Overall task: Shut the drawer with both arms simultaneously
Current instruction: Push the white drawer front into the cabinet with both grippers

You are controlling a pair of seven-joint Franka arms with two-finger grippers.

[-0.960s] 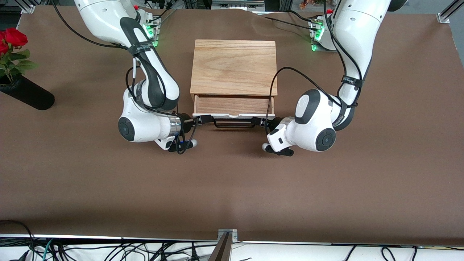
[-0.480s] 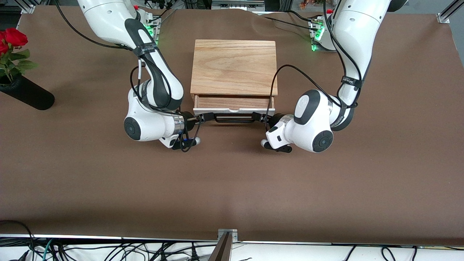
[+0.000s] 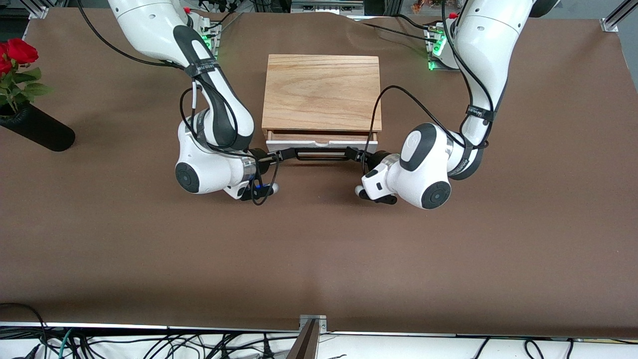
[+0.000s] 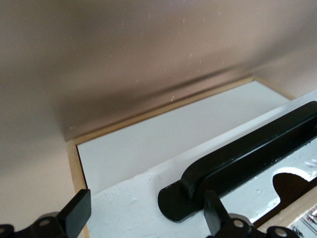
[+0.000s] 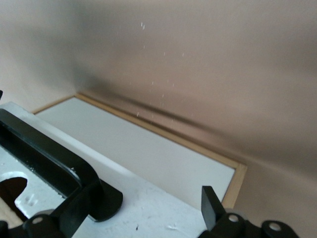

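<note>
The drawer (image 3: 321, 137) of the oak-grain box (image 3: 322, 93) stands open by a narrow gap; its white front panel (image 3: 321, 145) and black wire handle (image 3: 321, 153) face the front camera. My right gripper (image 3: 280, 156) is open against the panel at the handle's end toward the right arm's side. My left gripper (image 3: 358, 154) is open against the panel at the other end. The left wrist view shows the white panel (image 4: 129, 208) and the handle's foot (image 4: 198, 196) between its fingers (image 4: 75, 214). The right wrist view shows the panel (image 5: 158, 215) and the handle (image 5: 59, 166) between its fingers (image 5: 212, 204).
A black vase (image 3: 37, 128) with red roses (image 3: 17, 52) lies near the table's edge at the right arm's end. Black cables (image 3: 398, 99) trail from both arms beside the box. Wide bare brown table (image 3: 319, 259) lies nearer the front camera.
Both grippers have moved toward the box with the panel, and the drawer has slid in from well open to a narrow gap.
</note>
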